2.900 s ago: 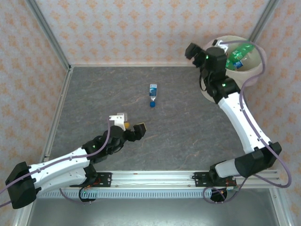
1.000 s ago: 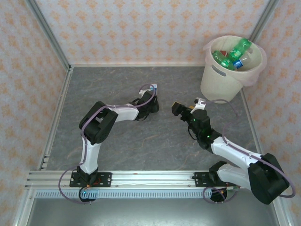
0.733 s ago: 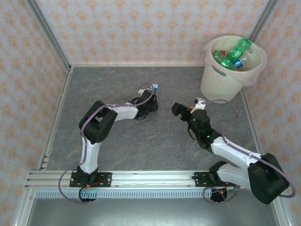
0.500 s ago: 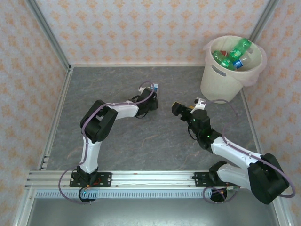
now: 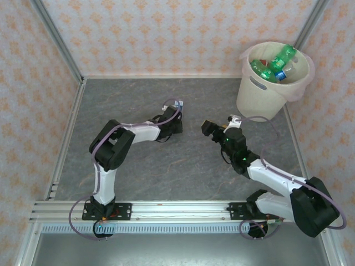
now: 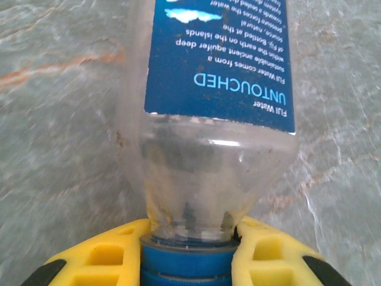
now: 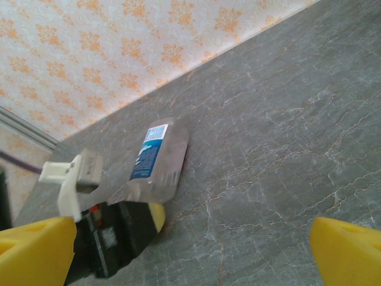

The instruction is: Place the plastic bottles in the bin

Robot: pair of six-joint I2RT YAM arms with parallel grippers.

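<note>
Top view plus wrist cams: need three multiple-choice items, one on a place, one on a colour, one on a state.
1. Where does the bin stand on the table?
A. near left corner
B. centre
C. far right corner

2. What colour is the label on the bottle at the left gripper?
A. blue
B. orange
C. yellow

3. How is the left gripper?
A. open, clear of the bottle
B. shut on the bottle's cap end
C. shut on nothing

Answers:
1 C: the top view shows it at the far right of the table.
2 A: the left wrist view shows a blue label with white print.
3 B: the yellow fingers sit on either side of the blue cap.
</note>
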